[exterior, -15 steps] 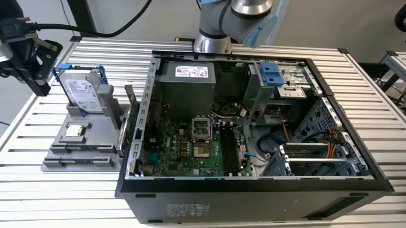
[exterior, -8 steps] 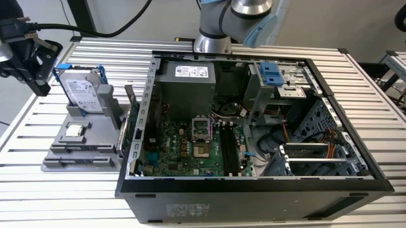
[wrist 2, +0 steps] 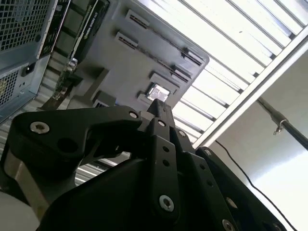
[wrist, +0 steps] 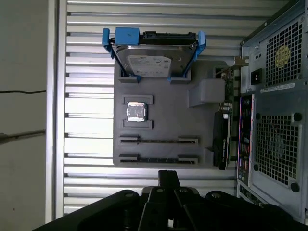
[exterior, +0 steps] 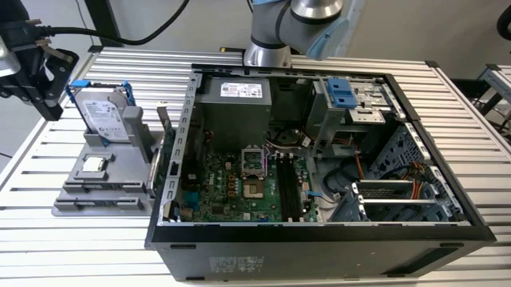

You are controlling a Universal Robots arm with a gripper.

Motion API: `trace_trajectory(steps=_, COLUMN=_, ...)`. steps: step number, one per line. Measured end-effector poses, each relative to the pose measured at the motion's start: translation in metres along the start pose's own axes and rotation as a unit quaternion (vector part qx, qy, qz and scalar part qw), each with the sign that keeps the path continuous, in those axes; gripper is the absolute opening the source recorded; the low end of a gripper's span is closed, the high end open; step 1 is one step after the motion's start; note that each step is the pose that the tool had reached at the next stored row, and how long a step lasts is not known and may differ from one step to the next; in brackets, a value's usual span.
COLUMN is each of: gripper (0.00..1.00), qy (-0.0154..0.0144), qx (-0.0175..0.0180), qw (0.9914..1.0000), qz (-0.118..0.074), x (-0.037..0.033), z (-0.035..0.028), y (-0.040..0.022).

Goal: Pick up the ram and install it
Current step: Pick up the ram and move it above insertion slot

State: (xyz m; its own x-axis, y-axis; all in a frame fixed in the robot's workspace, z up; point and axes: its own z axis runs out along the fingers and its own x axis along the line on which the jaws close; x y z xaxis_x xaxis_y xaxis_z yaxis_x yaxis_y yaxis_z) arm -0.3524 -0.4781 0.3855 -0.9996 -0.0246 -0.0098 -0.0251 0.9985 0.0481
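Two thin dark ram sticks stand on edge in the slots of the grey holder [exterior: 80,206], [wrist: 163,103]. One ram stick [wrist: 159,141], [exterior: 102,187] sits beside the other [wrist: 159,159], [exterior: 100,204]. My gripper [exterior: 49,109], [wrist: 168,177], [wrist 2: 159,108] hangs above the table at the exterior view's far left, off the holder's back corner and well clear of the ram. Its fingers look pressed together with nothing between them. The motherboard's long black slots [exterior: 291,188] lie inside the open computer case [exterior: 447,197].
On the same holder, a silver hard drive in a blue bracket [exterior: 104,116], [wrist: 153,60] stands upright and a square CPU chip [exterior: 94,164], [wrist: 136,112] lies flat. A card [exterior: 164,149] stands between holder and case. The arm's base [exterior: 276,36] rises behind the case.
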Motion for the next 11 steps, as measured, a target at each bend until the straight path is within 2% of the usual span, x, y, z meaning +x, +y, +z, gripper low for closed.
trace_trajectory(steps=2, gripper=0.0, qy=0.0007, qx=-0.0001, qw=0.99991, qz=-0.014, x=0.0, z=-0.0001, y=0.0)
trace_trajectory(steps=5, gripper=0.0, qy=0.0018, qx=-0.0004, qw=0.99931, qz=-0.037, x=0.0, z=-0.0001, y=0.0)
trace_trajectory(steps=7, gripper=0.0, qy=0.0026, qx=-0.0005, qw=0.99857, qz=-0.053, x=0.0, z=-0.0001, y=0.0)
trace_trajectory(steps=11, gripper=0.0, qy=0.0041, qx=-0.0008, qw=0.9964, qz=-0.085, x=0.0, z=-0.0002, y=0.0)
